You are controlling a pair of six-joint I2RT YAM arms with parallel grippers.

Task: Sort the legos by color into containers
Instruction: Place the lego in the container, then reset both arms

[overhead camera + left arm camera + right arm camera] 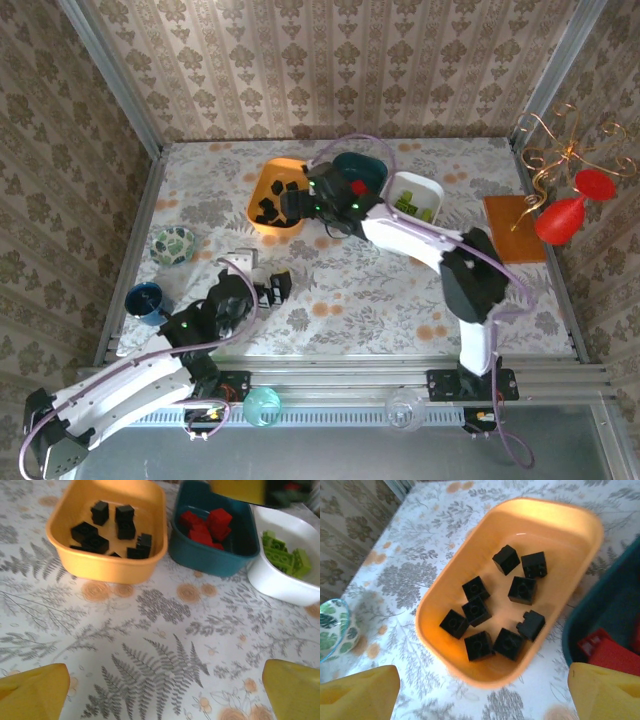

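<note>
Black legos (492,615): nine that I can count, loose on the floor of the orange tub (432,630), straight below and just ahead of the right fingers (360,695).
Red legos (207,525): heaped in the teal tub (220,562), off to the outer side of the right fingers and far ahead of the left fingers (35,692).
Green legos (282,557): in the white tub (280,587), beyond the teal one and ahead of the left fingers on their right side.
Right fingers: spread wide with nothing between them, hanging over the near rim of the orange tub.
Left fingers: fully released and empty, over bare bench (150,630) well short of all three tubs.
Risk, rim catch: if I pull the right arm back low, I think a fingertip could hook the orange rim and drag or tip the tub, spilling the black bricks.
Risk, neighbour knock: the teal tub sits just beside the orange one, so a sideways swing could shove it and topple the red heap.
Risk, arms meeting: sending the left arm forward now would take it towards the right arm above the tubs.
Risk, bystanders: the glass bowl (332,627) and blue cup (147,300) stand beside the left arm, so a wide sweep could clip them.
</note>
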